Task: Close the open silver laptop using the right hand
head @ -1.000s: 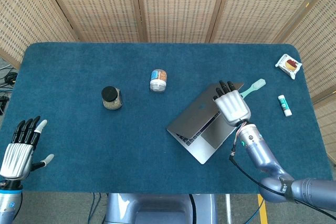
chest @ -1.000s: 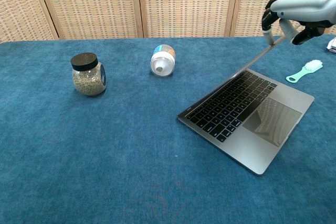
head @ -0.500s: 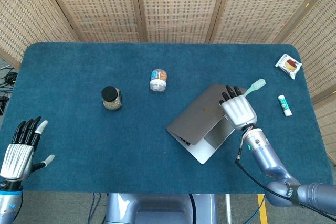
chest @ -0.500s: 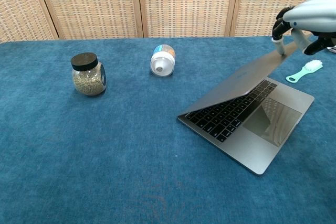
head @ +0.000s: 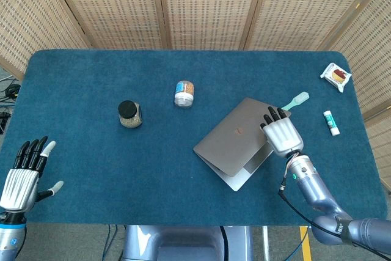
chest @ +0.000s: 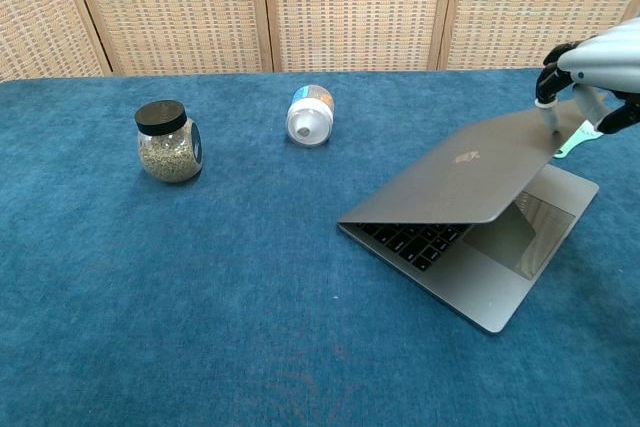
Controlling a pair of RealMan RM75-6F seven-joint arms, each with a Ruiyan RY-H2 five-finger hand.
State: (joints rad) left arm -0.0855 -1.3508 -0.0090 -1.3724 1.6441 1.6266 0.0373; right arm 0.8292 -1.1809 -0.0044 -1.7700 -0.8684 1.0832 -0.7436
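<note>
Right of centre on the blue carpet-like counter (head: 91, 84): a thin, matte silver laptop (head: 235, 136), lid tipped low over the dark keys and glossy trackpad, not yet flat. Resting fingertips-down on the lid's upper right edge: the right robot hand (head: 281, 134), metallic grey with black fingers, bent downward and gripping nothing. Lower left of the head view: the left robot hand (head: 24, 172), fingers spread, empty, over the counter's front left corner.

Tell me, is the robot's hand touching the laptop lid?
Touching. In the chest view, the right hand's fingertips press on the laptop lid's far edge.
</note>
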